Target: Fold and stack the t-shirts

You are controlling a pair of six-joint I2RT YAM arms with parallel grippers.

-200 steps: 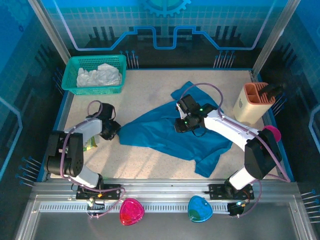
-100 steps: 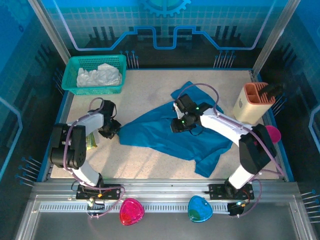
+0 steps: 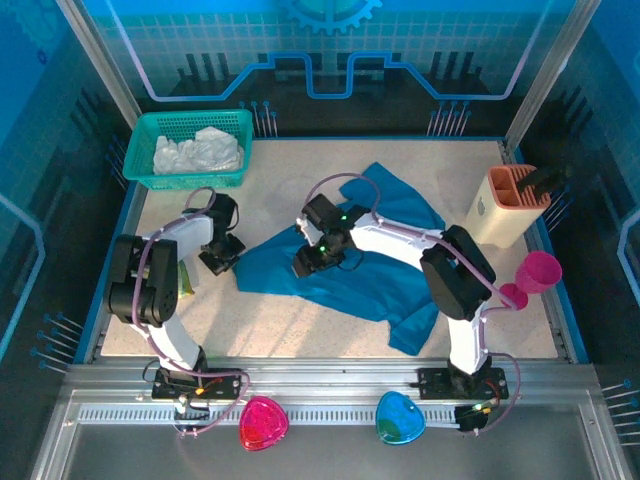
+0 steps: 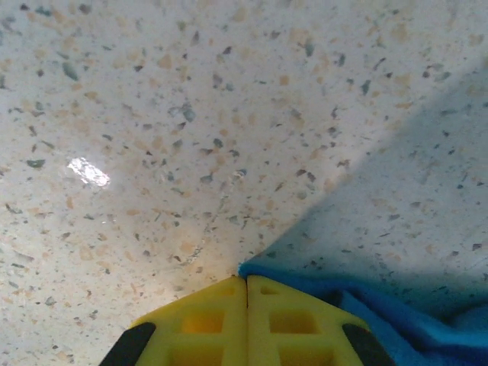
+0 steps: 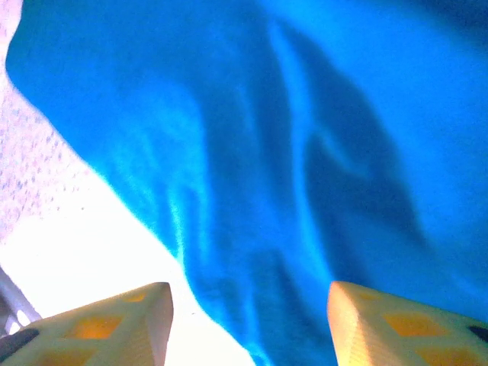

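While the teal-blue t-shirt [image 3: 370, 285] lies rumpled and spread across the middle of the worktop [image 3: 290, 330] in the top view, the white t-shirt [image 3: 200, 152] sits bunched in the green basket [image 3: 190, 178] at the far left corner. The left end effector [image 3: 222, 258] is at the teal shirt's left tip. The right end effector [image 3: 305, 262] hangs over the shirt's left part.

From the left wrist, the yellow fingers [image 4: 191, 324] are pressed together. The plain blue cloth's corner touches their tips, but whether any is pinched I cannot tell.

From the right wrist, the fingers [image 5: 107, 324] stand apart above softly creased blue cloth, holding nothing.
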